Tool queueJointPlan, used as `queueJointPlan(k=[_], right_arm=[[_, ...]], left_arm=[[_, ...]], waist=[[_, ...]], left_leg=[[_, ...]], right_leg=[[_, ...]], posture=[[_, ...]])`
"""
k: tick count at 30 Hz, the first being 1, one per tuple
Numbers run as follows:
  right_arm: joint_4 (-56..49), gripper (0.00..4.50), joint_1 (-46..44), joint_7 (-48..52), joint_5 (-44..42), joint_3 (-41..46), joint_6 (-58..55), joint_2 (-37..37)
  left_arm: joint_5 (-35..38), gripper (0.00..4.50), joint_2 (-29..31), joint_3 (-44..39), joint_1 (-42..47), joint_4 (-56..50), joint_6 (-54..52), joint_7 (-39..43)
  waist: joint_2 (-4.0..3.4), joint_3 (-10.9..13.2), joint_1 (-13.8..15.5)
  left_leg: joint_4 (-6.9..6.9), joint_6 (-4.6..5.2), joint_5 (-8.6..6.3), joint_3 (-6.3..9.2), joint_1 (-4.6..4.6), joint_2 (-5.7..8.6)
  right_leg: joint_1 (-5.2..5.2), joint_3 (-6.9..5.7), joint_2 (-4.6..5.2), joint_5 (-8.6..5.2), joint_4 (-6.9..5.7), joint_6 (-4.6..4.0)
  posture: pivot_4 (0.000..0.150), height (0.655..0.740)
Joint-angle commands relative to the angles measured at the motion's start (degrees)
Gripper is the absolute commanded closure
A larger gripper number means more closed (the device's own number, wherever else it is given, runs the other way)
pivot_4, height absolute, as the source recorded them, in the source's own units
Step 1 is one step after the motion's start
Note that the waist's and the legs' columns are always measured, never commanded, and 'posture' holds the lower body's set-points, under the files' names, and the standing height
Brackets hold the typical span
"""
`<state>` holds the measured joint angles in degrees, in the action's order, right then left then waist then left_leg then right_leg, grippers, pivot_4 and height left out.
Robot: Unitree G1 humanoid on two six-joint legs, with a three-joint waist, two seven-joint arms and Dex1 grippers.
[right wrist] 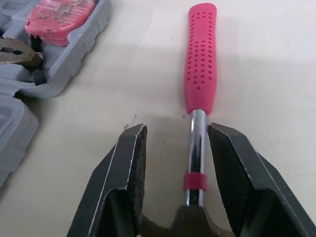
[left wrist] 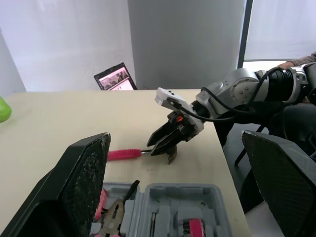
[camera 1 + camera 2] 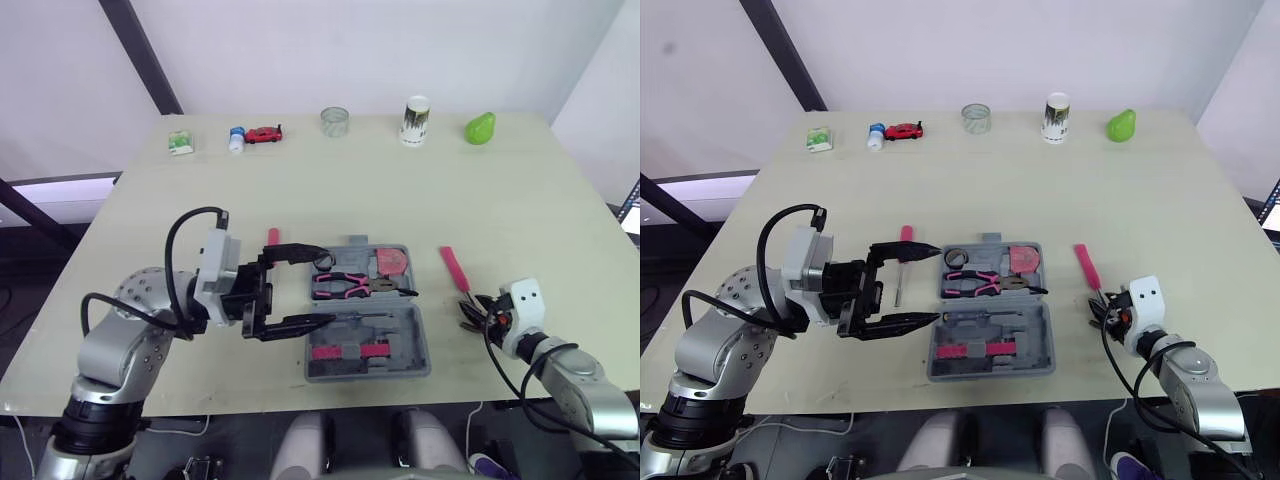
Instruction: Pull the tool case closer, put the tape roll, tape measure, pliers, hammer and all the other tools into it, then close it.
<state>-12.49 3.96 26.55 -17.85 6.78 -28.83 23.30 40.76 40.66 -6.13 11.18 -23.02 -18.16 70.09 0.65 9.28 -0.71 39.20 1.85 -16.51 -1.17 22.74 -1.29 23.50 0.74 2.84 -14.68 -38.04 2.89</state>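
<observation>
**Tool case** (image 3: 423, 340): grey, lid open flat. It lay near the front edge of the desk (image 3: 300, 190), between the two claws.
- Far half: pink-handled pliers (image 3: 350, 285), a pink tape measure (image 3: 392, 262) in the right corner and a small dark ring (image 3: 322, 259) at the left.
- Near half: pink-marked bits (image 3: 348, 350) in their slots.

**Hammer** (image 1: 200, 59): outside the case, flat on the desk to its right, with the pink grip pointing away from the robot.

**Right claw** (image 1: 177, 130): low over the desk at the hammer's head end. Its fingers were parted to either side of the steel shaft and not clamped on it, with a gap showing on one side.

**Left claw** (image 3: 937, 284): spread wide at the case's left edge and holding nothing.

**Screwdriver** (image 3: 905, 237): pink handle, on the desk just left of the case, its shaft partly hidden behind the left claw.

**Far edge of desk**, well apart from the case: green carton (image 3: 180, 143), small bottle (image 3: 237, 139), red toy car (image 3: 265, 133), clear cup (image 3: 335, 121), paper cup (image 3: 416, 120) and green pear-shaped item (image 3: 480, 128).
</observation>
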Motion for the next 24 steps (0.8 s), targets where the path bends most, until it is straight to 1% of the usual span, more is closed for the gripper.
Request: queueJointPlan(k=[1,10,18,19,20,22,23,24], right_arm=[[-1.0,2.47,0.8,-0.4,1.1,0.1,-0.1,0.9],[0.9,2.47,-1.0,-2.1,-0.4,0.4,-4.6,-1.2],[4.3,2.47,-2.1,-3.7,1.4,-0.9,-6.2,-2.2],[4.5,2.97,-2.1,-3.7,1.7,-1.0,-6.0,-2.2],[4.7,3.14,-2.1,-3.7,1.8,-1.1,-5.8,-2.1],[5.1,4.03,-2.2,-3.7,2.0,-1.1,-5.4,-2.3],[5.4,4.37,-2.2,-3.9,2.1,-1.1,-5.1,-2.5],[5.5,4.44,-2.2,-4.0,2.2,-1.0,-4.8,-2.8]], left_arm=[[1.2,0.0,0.0,0.0,0.9,-1.8,-0.4,-0.5],[1.5,0.0,0.0,0.0,2.1,-2.2,-1.6,-0.9],[1.9,0.0,-0.1,0.2,3.1,-2.6,-2.6,-1.2],[1.9,0.0,-0.1,0.2,3.2,-2.6,-2.6,-1.3],[1.9,0.0,-0.1,0.2,3.2,-2.6,-2.7,-1.4],[1.9,0.0,-0.1,0.3,3.4,-2.5,-2.7,-1.4],[1.9,0.0,-0.1,0.3,3.4,-2.5,-2.7,-1.5],[1.9,0.0,-0.1,0.4,3.5,-2.5,-2.7,-1.5]], waist=[[0.0,0.0,0.0],[0.0,0.0,0.0],[0.08,-0.1,0.0],[0.12,-0.1,0.0],[0.18,-0.1,0.0],[0.25,-0.2,0.0],[0.32,-0.2,0.0],[0.44,-0.3,0.0]], left_leg=[[0.0,0.0,0.0,0.0,-0.01,0.0],[0.0,0.0,0.0,0.0,-0.01,0.01],[0.0,-0.01,0.0,0.0,-0.02,0.0],[0.01,-0.01,0.0,0.0,-0.02,0.0],[0.01,-0.01,0.0,-0.01,-0.03,0.01],[0.01,-0.01,0.0,0.0,-0.05,0.01],[0.0,-0.01,0.0,0.0,-0.06,0.01],[0.01,-0.01,0.0,-0.01,-0.06,0.01]], right_leg=[[0.0,0.0,-0.01,0.0,-0.01,0.0],[0.0,0.0,-0.01,0.0,-0.01,0.0],[-0.01,0.0,-0.01,0.0,-0.02,0.0],[-0.01,0.01,-0.01,0.0,-0.02,0.0],[-0.01,0.01,-0.01,0.0,-0.02,0.0],[-0.02,0.0,-0.01,0.0,-0.03,-0.01],[-0.02,0.0,-0.01,0.0,-0.03,-0.01],[-0.03,0.01,-0.01,0.0,-0.03,-0.01]], posture=[[0.15,0.74],[0.15,0.74],[0.15,0.74],[0.15,0.74],[0.15,0.74],[0.15,0.74],[0.15,0.74],[0.15,0.74]])
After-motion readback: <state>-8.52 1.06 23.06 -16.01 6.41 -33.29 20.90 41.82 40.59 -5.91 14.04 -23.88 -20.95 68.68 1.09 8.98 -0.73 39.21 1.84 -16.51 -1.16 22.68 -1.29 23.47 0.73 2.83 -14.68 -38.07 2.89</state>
